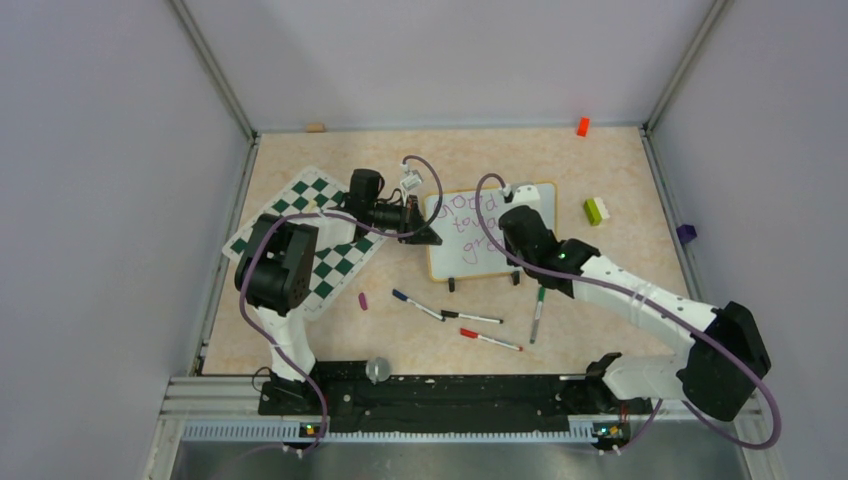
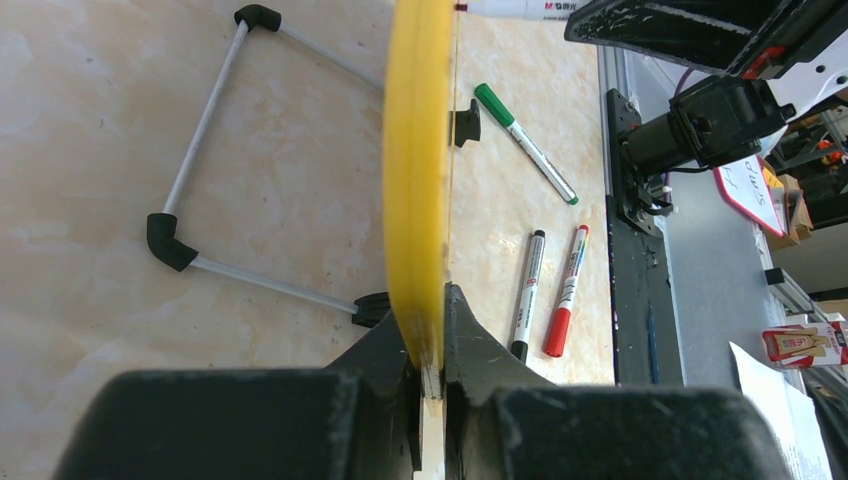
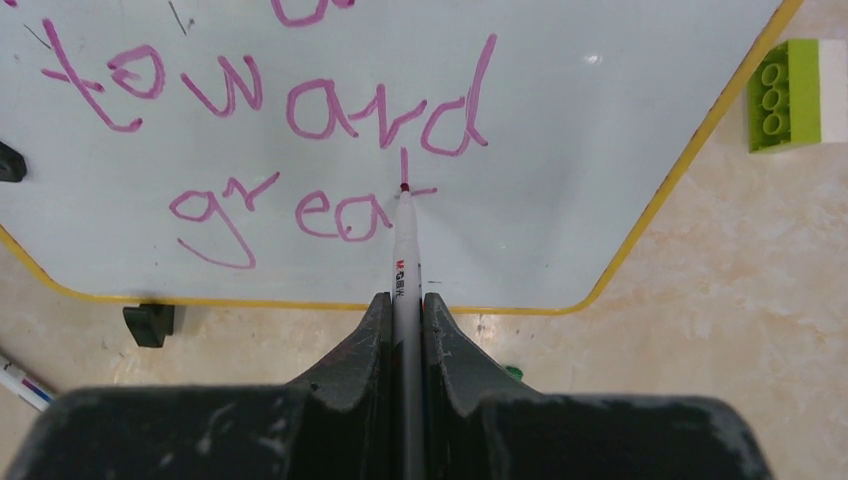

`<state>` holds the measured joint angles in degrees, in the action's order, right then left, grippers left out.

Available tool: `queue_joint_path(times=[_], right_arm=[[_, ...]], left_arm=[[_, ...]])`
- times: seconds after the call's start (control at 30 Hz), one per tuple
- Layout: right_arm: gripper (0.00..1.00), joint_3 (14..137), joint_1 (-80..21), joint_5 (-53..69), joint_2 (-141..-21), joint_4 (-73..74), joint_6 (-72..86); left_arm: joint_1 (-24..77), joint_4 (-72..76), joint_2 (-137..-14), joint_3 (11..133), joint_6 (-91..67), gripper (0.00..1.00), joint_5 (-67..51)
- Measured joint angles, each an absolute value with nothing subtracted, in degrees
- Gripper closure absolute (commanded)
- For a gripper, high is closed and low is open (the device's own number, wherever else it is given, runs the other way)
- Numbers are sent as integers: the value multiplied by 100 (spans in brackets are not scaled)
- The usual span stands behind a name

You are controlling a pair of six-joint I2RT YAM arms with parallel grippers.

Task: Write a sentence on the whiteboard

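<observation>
In the right wrist view the upper edge cut off the top line of the sentence (image 3: 340, 125), while the whiteboard (image 3: 560, 150) ran out of frame at top and left and the green-and-white brick (image 3: 785, 95) at the right. From above, the right arm (image 1: 620, 290) covered the whiteboard's near right part and the third line's end. The left wrist camera saw the whiteboard edge-on, its writing face hidden.

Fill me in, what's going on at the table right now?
The left gripper is clamped on the yellow edge of the whiteboard, steadying it. The right gripper holds a marker with its tip on the board, partway through the third line of the sentence: it reads "great" so far, under "toward". Four spare markers lie on the table nearby.
</observation>
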<state>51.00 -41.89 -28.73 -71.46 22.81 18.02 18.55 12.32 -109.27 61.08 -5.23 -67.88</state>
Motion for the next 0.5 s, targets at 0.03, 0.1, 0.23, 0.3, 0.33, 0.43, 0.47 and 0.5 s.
queue_joint_path(times=[0.03,0.1,0.23,0.3,0.33,0.43,0.47,0.5], right_arm=[[100,5059,-4189,-2849,-7126,2283,1824],[100,4960,-4189,-2801,-7081,2303,1857],[100,4797,-4189,-2709,-7039,2383,1914],[100,4748,-4189,-2687,-7037,2432,1929],[100,4729,-4189,-2681,-7037,2449,1933],[100,4724,-4189,-2683,-7037,2497,1951],[100,4724,-4189,-2689,-7037,2499,1959],[100,4724,-4189,-2692,-7037,2499,1966]], left_arm=[[1855,1227,-10927,6108,-530,100,-6783],[1855,1229,-10927,6108,-528,100,-6785],[1855,1232,-10927,6108,-526,100,-6781],[1855,1238,-10927,6108,-523,100,-6781],[1855,1238,-10927,6108,-523,100,-6779],[1855,1240,-10927,6108,-521,100,-6781],[1855,1240,-10927,6108,-521,100,-6781],[1855,1240,-10927,6108,-521,100,-6781]])
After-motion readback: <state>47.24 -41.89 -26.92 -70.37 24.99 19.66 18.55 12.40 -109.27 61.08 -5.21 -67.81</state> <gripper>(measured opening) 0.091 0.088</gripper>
